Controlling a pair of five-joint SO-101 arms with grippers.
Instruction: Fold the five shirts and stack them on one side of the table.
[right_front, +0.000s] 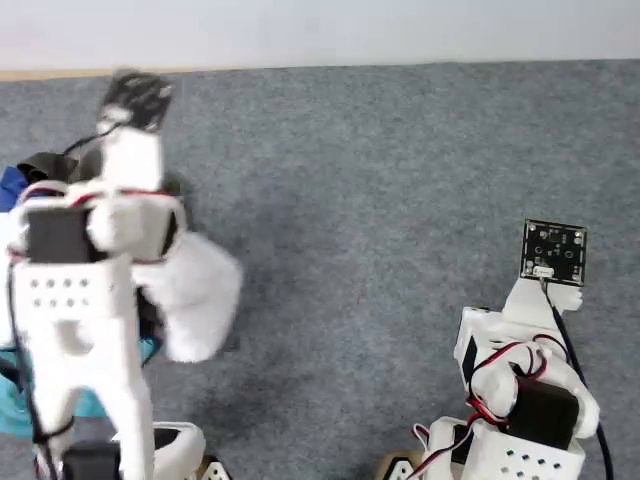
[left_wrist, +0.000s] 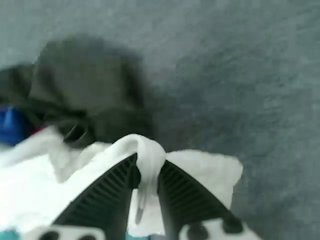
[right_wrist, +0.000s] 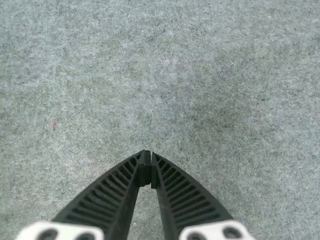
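At the lower left of the high view, left arm (right_front: 80, 330) stands white and tall over a heap of shirts. Teal shirt (right_front: 15, 412) lies under it, at the left edge, low in the frame. White shirt (right_front: 200, 290) bulges out just right of the arm, left of centre; whether lifted or only bunched, cannot tell.

Left gripper (left_wrist: 148, 162), seen from its own wrist camera: clamped on a raised fold of the white shirt. Black ribbed fingers (left_wrist: 107, 192) press on either side, cloth standing up between them.

Past the white shirt: dark shirt (left_wrist: 85, 90), crumpled, touching the white one. Blue shirt (left_wrist: 11, 125) is just beside both. In the high view the blue patch sits at the left edge, upper left quarter, with dark cloth next to it. The whole heap keeps to the left side of the grey table (right_front: 400, 180).

Lower right of the high view: right arm (right_front: 520, 410), tucked low near the bottom edge. Its camera board (right_front: 553, 250) sits above it, right of centre. Right gripper (right_wrist: 147, 169): fingers together, tips meeting, over bare grey table surface, well apart from the shirts.

Farthest off: pale strip (right_front: 320, 30) along the top edge of the high view, beyond the table's far edge.
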